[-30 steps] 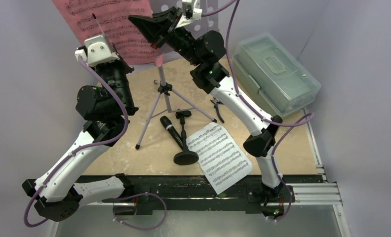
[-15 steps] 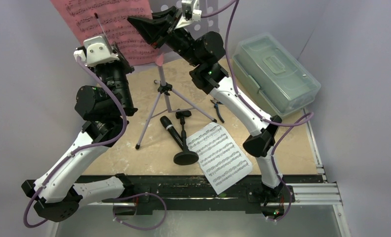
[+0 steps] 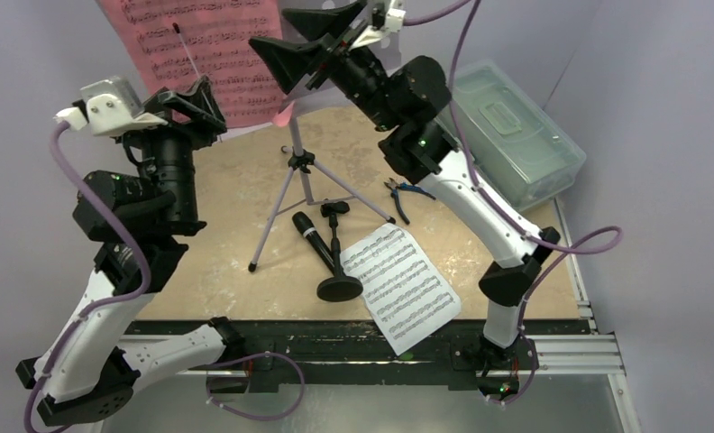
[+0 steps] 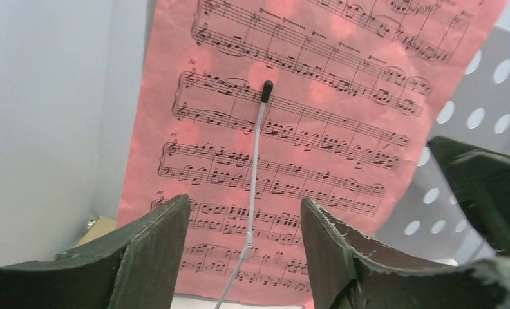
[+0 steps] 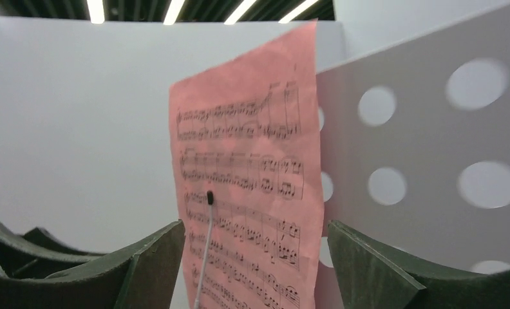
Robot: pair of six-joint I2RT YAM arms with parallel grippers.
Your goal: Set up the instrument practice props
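The lavender music stand (image 3: 297, 149) at twelve o'clock on the table (image 3: 209, 262) carries the pink sheet (image 3: 205, 50), the left gripper (image 4: 245, 203) and right gripper (image 5: 255, 225) before it with fingers spread and empty; the next move probably calls for closing the right gripper at the stand.

Left arm (image 3: 110, 298): white shells are covering the long links, with bulky black joint housings sitting between them.
Right arm (image 3: 489, 212): is wearing the same white-and-black livery, slim white links running into black elbows.
Cables (image 3: 60, 180): one purple lead is looping along each arm, from base to wrist.
Lights (image 3: 420, 142): small green lamps are glowing on the black joint housings.
Left tool (image 4: 243, 257): two dark, wedge-shaped fingers are showing rough, scuffed edges.
Right tool (image 5: 255, 257): matching dark wedges, tapering toward their tips.
Wrist housing (image 3: 110, 97): a white moulded block is capping each wrist.
Bases (image 3: 83, 397): black mounts are sitting on a dark rail (image 3: 353, 352).
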